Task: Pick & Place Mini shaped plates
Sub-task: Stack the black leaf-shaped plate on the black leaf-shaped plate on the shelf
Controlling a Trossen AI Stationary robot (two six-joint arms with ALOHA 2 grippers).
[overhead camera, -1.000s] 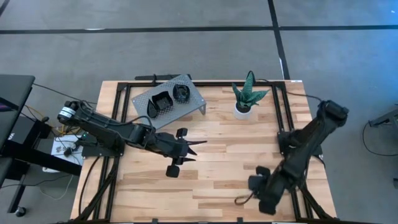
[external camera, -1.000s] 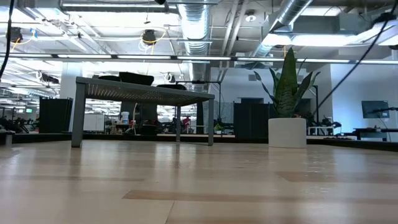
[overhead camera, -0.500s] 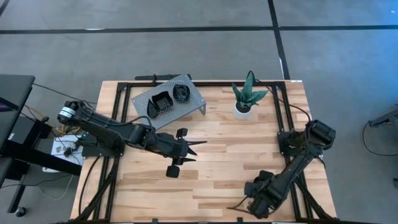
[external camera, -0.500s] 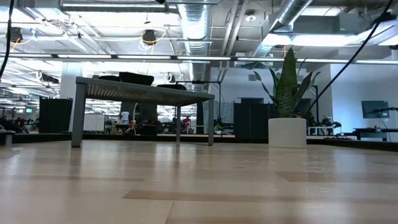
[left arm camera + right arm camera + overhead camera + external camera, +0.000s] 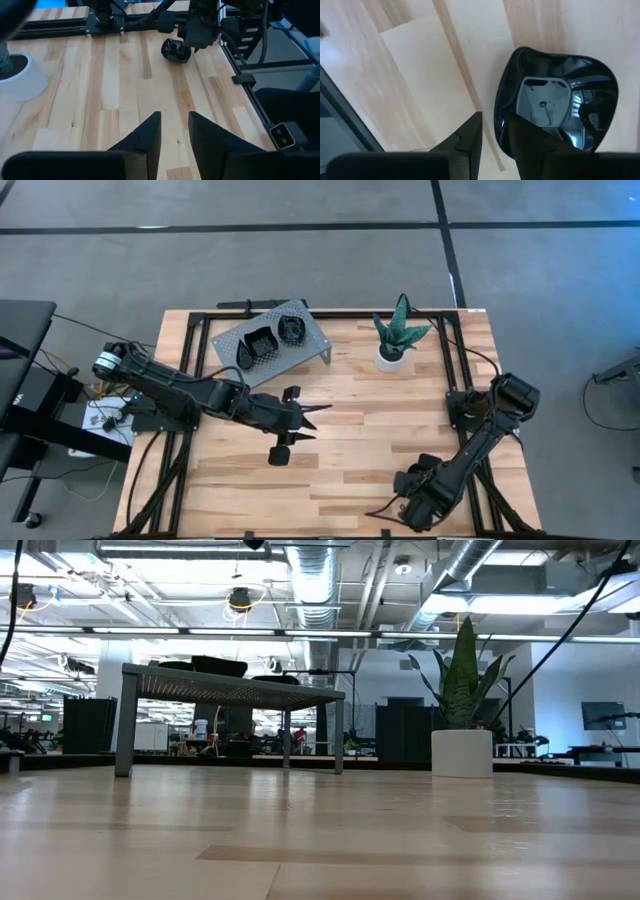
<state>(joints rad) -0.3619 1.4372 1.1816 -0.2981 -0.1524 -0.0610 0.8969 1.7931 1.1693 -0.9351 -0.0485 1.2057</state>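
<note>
One glossy black mini shaped plate (image 5: 560, 100) lies on the wood by the table's near edge, right of centre, and also shows as the plate (image 5: 175, 50) in the left wrist view. My right gripper (image 5: 495, 131) is down on it from above and is part open around its rim; in the high view this gripper (image 5: 420, 491) covers the plate. Three more black plates (image 5: 262, 345) (image 5: 291, 330) rest on top of the grey perforated stand (image 5: 312, 345). My left gripper (image 5: 312, 418) hovers open over the table's middle and touches nothing. My right gripper has the plate's rim (image 5: 499, 115) between its two fingers. One finger (image 5: 470, 137) stands outside the plate and the other finger (image 5: 530, 142) over its hollow. The fingers come from above, pointing down. The plate still lies on the table.
The stand on its legs (image 5: 230, 690) occupies the far left of the table. The green spiky plant in its white pot (image 5: 398, 340) stands at the far right. Bare wood lies between the two arms. Black frame rails (image 5: 240, 55) run along the table's edges.
My right arm folded down. Its gripper moved toward the table's near edge and a little left, dropping onto the plate, and has stayed there for the last half second. The left arm has kept still.
</note>
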